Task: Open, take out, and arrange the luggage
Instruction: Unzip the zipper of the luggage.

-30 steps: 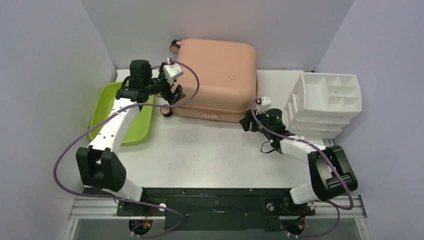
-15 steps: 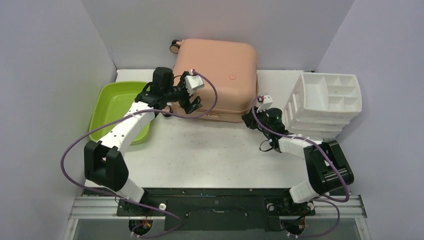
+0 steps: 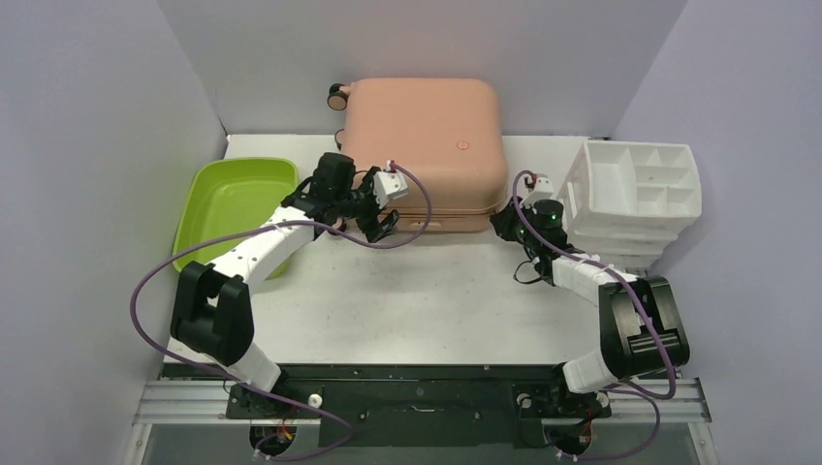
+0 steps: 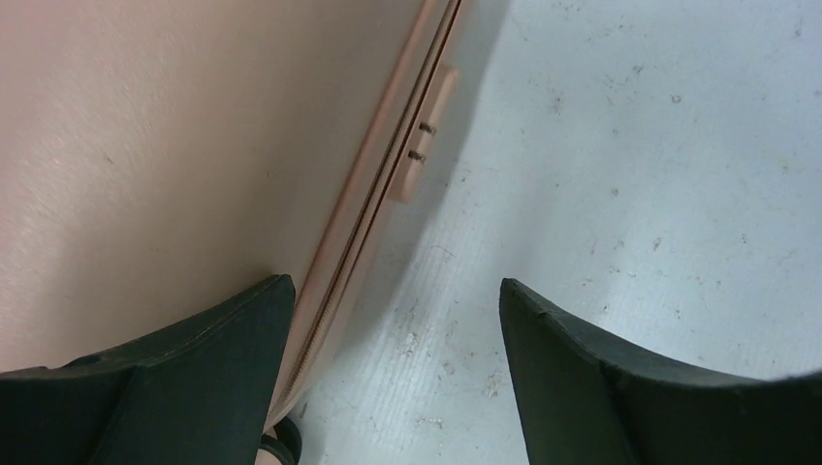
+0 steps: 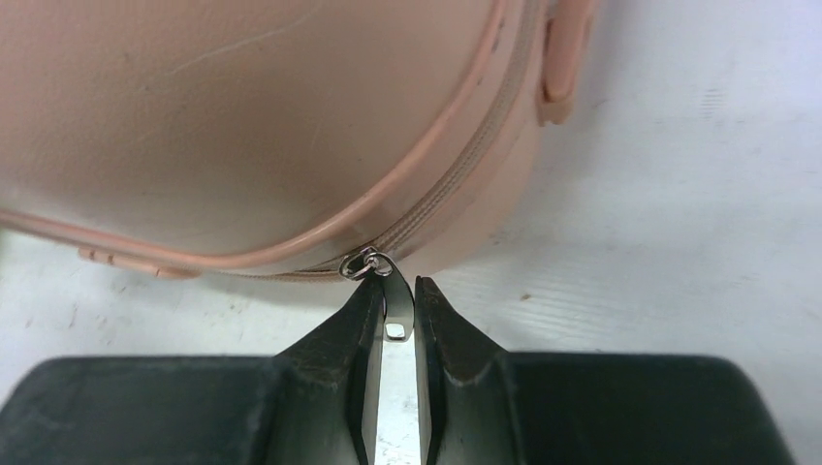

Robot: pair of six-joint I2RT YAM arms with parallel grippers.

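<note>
The salmon-pink luggage (image 3: pixel 422 145) lies flat at the back middle of the table, a caster wheel (image 3: pixel 336 96) at its far left corner. My right gripper (image 5: pixel 397 291) is shut on the metal zipper pull (image 5: pixel 393 291) at the luggage's near right corner; it shows in the right wrist view. My left gripper (image 3: pixel 381 218) is open and empty at the near left edge of the luggage. In the left wrist view the shell (image 4: pixel 174 145), its zip seam and a small side foot (image 4: pixel 425 136) lie between and beyond my spread fingers.
A lime-green tub (image 3: pixel 233 208) sits at the left, under my left arm. A white drawer organizer (image 3: pixel 635 199) stands at the right, close behind my right arm. Grey walls close in the back and sides.
My left gripper moved right and down along the luggage's near edge. My right gripper moved right and back, round the corner. The luggage has turned and shifted slightly right and back.
</note>
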